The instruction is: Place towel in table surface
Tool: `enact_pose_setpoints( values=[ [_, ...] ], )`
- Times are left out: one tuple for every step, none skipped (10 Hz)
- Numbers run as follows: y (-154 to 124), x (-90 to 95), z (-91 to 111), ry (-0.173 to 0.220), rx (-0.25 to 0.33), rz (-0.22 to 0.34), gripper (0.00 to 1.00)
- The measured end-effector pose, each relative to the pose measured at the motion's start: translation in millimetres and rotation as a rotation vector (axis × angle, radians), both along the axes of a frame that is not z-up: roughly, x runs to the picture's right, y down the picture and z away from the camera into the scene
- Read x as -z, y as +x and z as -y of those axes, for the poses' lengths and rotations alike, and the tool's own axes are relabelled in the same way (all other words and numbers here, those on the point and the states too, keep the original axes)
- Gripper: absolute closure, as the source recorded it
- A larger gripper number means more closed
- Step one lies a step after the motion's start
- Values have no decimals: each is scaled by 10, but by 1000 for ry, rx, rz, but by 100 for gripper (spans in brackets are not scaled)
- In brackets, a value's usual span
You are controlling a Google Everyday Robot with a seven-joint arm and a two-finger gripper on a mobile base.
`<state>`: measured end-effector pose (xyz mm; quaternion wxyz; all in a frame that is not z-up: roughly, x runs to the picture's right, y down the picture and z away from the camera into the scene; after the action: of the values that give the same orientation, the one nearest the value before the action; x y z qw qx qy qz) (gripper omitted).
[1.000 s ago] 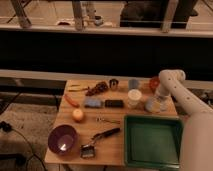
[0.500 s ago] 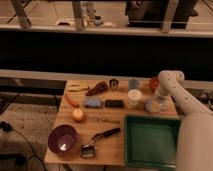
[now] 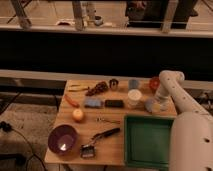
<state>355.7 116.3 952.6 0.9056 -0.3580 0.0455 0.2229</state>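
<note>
Surface: light tan wooden rectangular tabletop (image 3: 112, 147), dark railing behind it.
Claw: two-finger gripper (image 3: 159, 103) on the white arm, low at the table's right edge, fingers apart.
Towel: small pale blue-grey soft cloth (image 3: 150, 104) lying flat on the tabletop, right at the claw; whether they touch, I cannot tell.
Nearby: white cup (image 3: 134, 97) beside the cloth, green plastic tray (image 3: 148, 119) just in front.

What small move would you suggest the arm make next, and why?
Probably lift the open claw straight up: the small pale blue-grey cloth towel already lies flat on the light tan wooden tabletop, beside the white cup, with the claw low over its right edge.
</note>
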Motion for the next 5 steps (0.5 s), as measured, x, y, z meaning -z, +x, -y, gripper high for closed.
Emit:
enact_pose_setpoints(
  values=[
    [4, -8, -5, -4, 0, 2, 27],
    [8, 0, 6, -2, 0, 1, 36],
    [8, 16, 13, -3, -3, 3, 44],
    [12, 26, 24, -1, -3, 3, 56],
    [17, 36, 43, -1, 2, 0, 67]
  ],
)
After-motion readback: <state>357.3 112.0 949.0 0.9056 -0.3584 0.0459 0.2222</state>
